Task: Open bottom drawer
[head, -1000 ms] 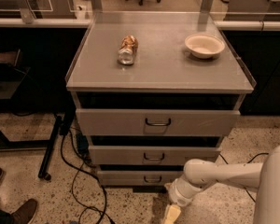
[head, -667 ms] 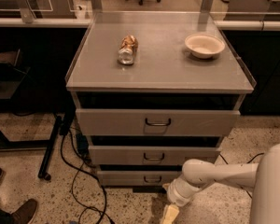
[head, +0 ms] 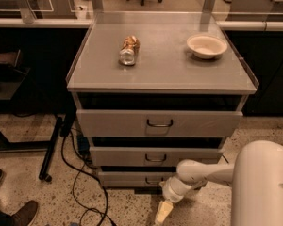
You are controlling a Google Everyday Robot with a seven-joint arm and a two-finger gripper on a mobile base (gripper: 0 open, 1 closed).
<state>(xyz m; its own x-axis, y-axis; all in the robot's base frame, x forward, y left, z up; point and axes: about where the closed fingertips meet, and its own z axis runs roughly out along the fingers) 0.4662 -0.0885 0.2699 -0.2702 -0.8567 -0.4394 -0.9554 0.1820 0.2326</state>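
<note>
Camera view | hand (head: 162, 212) low, just below bottom drawer (head: 132, 178) | grip: cannot tell

Grey table (head: 165, 72): flat top, raised lip along sides and back. Crumpled can-like container (head: 129, 50) lying on side, left of centre, toward back. Pale shallow bowl (head: 206, 45) upright at right rear, well apart from container. Both rest directly on top. Table stands on speckled floor (head: 127, 206). Dark cables (head: 73, 185) trail over floor at table's left front. Shoe (head: 23, 213) at floor's lower left. Tool (head: 162, 212) low over floor, just before table's foot, right of centre.
</note>
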